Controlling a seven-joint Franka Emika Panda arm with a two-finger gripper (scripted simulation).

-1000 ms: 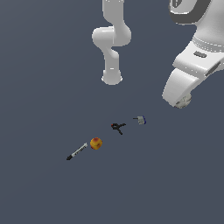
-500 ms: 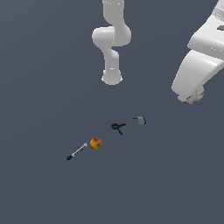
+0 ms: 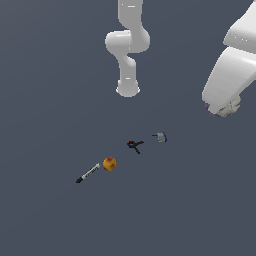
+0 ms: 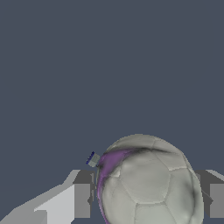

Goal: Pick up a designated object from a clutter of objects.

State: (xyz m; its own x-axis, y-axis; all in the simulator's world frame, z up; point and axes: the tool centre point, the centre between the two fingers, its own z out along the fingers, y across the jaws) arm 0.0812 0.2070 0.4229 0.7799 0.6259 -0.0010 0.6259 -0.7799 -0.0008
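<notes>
In the wrist view, my gripper (image 4: 148,199) is shut on the designated object, a white ball with bluish-purple marks (image 4: 146,181), which sits between the two fingers (image 4: 81,200). In the exterior view the gripper (image 3: 221,107) hangs high at the exterior view's right, far above the floor, and only a small part of the ball (image 3: 207,106) shows. The rest of the clutter lies on the floor: an orange-red ball (image 3: 109,163), a black-and-red clamp (image 3: 134,145), a black-tipped grey stick (image 3: 87,173) and a small grey-blue piece (image 3: 160,137), which also shows in the wrist view (image 4: 92,159).
The arm's white base column (image 3: 128,87) stands on the dark floor behind the clutter. The floor items lie in a diagonal row well below and to the exterior view's left of the gripper.
The arm has moved up and toward the exterior view's right with the white ball in its grip. The items on the floor have not moved.
</notes>
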